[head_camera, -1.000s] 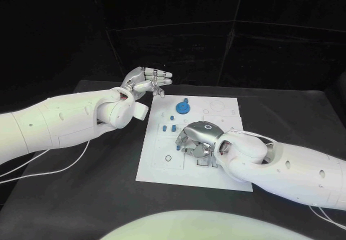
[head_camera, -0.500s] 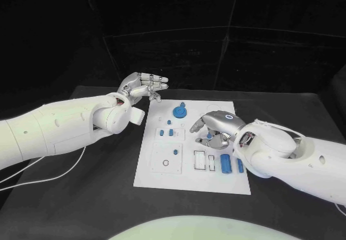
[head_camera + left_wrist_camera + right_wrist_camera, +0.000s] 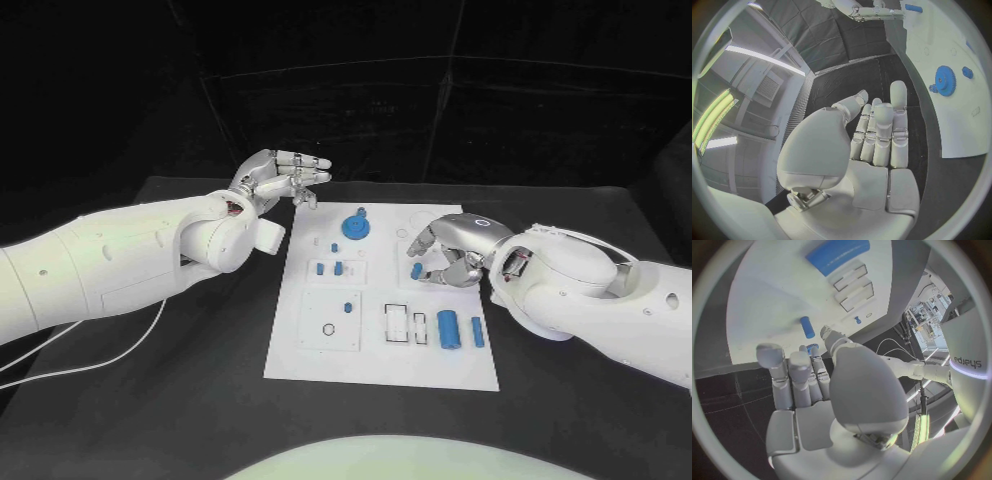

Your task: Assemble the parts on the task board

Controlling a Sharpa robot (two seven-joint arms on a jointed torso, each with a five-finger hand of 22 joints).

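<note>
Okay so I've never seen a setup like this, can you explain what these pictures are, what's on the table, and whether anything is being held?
This is a robot with two white arms ending in silver hands. The wide picture looks down from its head; the two round ones come from cameras at each wrist. On the black table lies a white task board carrying blue parts: a blue gear, short pegs and two longer cylinders. The left hand hovers off the board's far corner, its fingers holding nothing. The right hand hangs over the board; a small blue part sits at its fingers, but I cannot tell whether it is pinched.
</note>
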